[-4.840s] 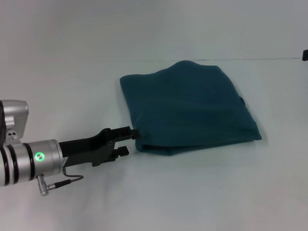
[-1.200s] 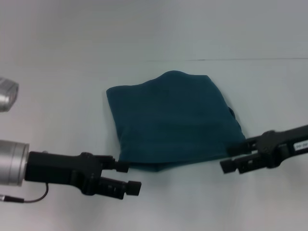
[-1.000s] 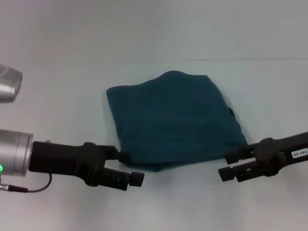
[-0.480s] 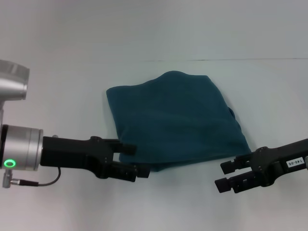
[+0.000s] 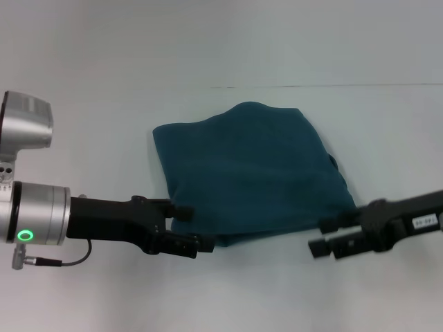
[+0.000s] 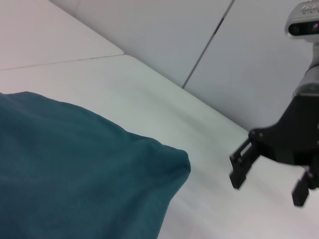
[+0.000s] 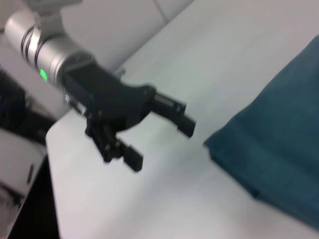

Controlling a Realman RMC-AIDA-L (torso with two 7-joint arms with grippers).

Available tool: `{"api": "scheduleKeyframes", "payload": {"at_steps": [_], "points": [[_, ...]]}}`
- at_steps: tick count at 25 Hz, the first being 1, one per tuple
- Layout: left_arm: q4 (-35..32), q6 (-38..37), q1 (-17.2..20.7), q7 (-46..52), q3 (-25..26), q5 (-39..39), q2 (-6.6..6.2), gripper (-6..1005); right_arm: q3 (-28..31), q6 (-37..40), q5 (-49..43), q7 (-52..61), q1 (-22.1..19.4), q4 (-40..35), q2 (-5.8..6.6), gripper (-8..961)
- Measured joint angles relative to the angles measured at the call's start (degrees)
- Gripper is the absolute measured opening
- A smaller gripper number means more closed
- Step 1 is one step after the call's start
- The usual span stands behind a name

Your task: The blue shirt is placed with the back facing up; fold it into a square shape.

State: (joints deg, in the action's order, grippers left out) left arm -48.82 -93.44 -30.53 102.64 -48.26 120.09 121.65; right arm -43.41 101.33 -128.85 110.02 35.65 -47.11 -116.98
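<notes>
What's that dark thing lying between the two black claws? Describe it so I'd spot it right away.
On the white table, midway between the left gripper and the right gripper, lies the blue shirt, folded into a rough square. It is the only soft, teal-blue thing there.

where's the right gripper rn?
Head view: the right gripper is low on the right side, open, beside the near right corner of the folded blue shirt; the left gripper sits at the near left corner.
</notes>
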Motion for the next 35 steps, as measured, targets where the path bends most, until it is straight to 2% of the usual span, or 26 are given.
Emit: {"api": "scheduleKeyframes", "payload": {"at_steps": [3, 35], "points": [[0.03, 0.32, -0.07, 0.06, -0.24, 0.04, -0.04, 934, 2.34, -0.37, 0.06, -0.11, 0.18, 0.28, 0.06, 810], [-0.12, 0.25, -0.41, -0.16, -0.38, 0.14, -0.1, 934, 2.1, 0.54, 0.1, 0.2, 0.3, 0.36, 0.37, 810]]}}
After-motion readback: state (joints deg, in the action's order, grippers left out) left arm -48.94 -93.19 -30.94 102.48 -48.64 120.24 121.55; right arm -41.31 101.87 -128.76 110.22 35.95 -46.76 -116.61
